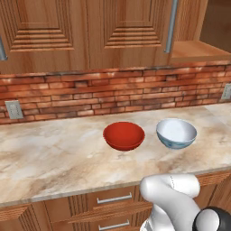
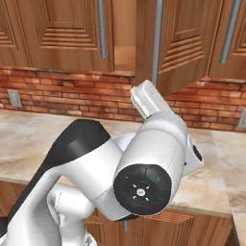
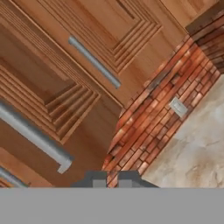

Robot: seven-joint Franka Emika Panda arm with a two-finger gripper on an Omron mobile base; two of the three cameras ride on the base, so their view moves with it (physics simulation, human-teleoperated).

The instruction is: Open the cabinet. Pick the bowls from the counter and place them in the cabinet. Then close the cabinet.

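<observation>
Hand (image 3: 112, 178) sits at the bottom centre of the hand view, its two dark tips a little apart with nothing between them, aimed at cabinet fronts, not touching any handle. Near edge: drawers (image 1: 113, 198) with short silver pulls at the bottom of the left base view, the white arm rising lower right. On the marbled table (image 1: 54, 158) the red bowl (image 1: 124, 135) sits centre frame, the pale white-blue bowl (image 1: 176, 132) just beside it to the right, apart, both upright and untouched. Behind them a brick backsplash (image 1: 113, 94) with a wall outlet (image 1: 14, 109) at left. Farthest, top of frame, the wooden cabinet (image 1: 76, 31): in the right base view one door (image 2: 185, 43) is swung outward with its long bar handle (image 2: 158, 41) at upper centre, and a gap to the inside shelf shows beside it. Step, judged: opening the cabinet looks partly done; whether the door stands wide enough is unclear. Next move calls for either widening the door, or spreading the tips, dropping to the red bowl's rim and gripping it.
</observation>
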